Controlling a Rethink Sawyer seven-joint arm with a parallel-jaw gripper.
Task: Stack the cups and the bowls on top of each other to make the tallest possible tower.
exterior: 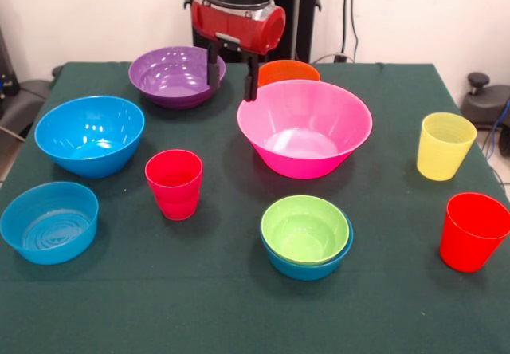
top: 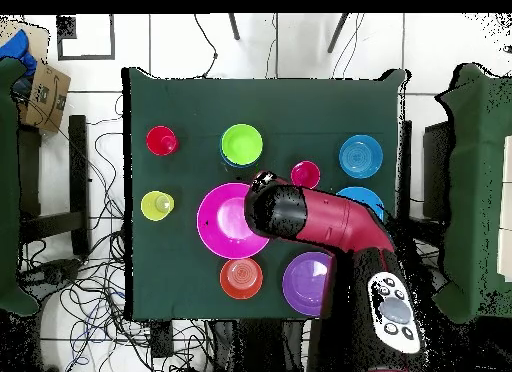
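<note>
My gripper (exterior: 232, 73) hangs open and empty above the table's middle, by the big pink bowl's edge nearest the red cup left of centre. A small orange bowl (exterior: 287, 71) sits just behind the pink one. The lime green bowl (exterior: 304, 228) rests nested in a small blue bowl (exterior: 312, 268) at the front. A deep blue bowl (exterior: 89, 135) and a shallower blue bowl (exterior: 49, 221) stand at the left. One red cup (exterior: 174, 183) stands left of centre, the yellow cup (exterior: 445, 145) and another red cup (exterior: 473, 231) at the right. All stand apart otherwise.
In the overhead view the arm (top: 320, 223) covers the gripper and part of a blue bowl (top: 368, 198). The green cloth table (top: 180, 98) has chairs and cables around it, and a cardboard box (top: 40, 93) beside one edge.
</note>
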